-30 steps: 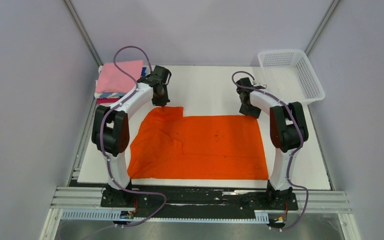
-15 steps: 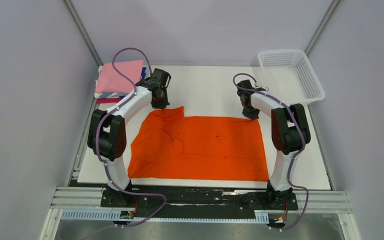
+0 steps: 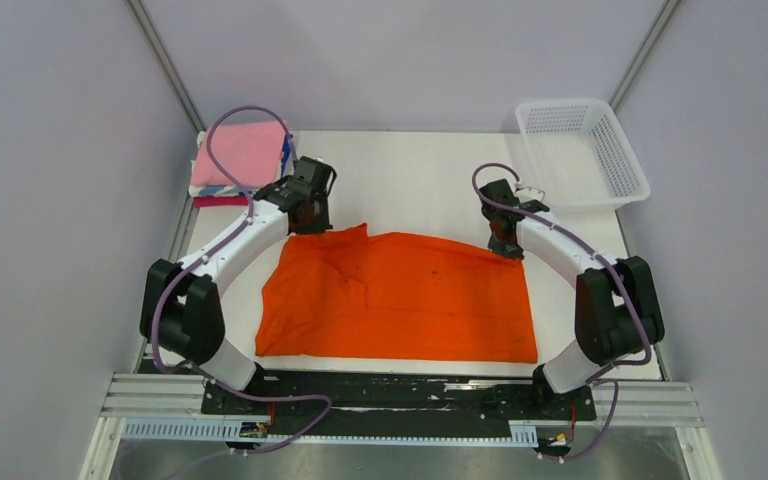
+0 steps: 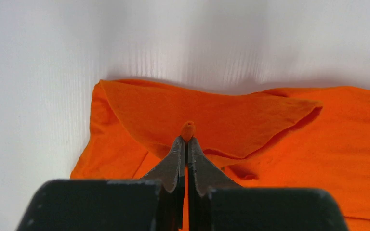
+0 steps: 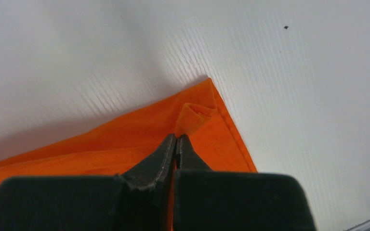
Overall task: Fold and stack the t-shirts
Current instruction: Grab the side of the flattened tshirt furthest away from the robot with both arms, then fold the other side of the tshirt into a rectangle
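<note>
The orange t-shirt (image 3: 400,295) lies spread on the white table. My left gripper (image 3: 307,224) is shut on a pinch of its far left edge (image 4: 188,129), lifted a little. My right gripper (image 3: 507,249) is shut on its far right corner (image 5: 192,118), also raised off the table. The far edge between them bows upward. A stack of folded shirts, pink on top (image 3: 242,157) with blue and magenta showing below, sits at the far left corner.
A white plastic mesh basket (image 3: 580,150) stands at the far right corner. The table's left edge (image 3: 175,260) and metal frame rail run beside the left arm.
Both grippers have moved toward me and closed on the shirt's far edge, lifting it. The far edge has pulled in and now curves up. Both arms have swung outward.
</note>
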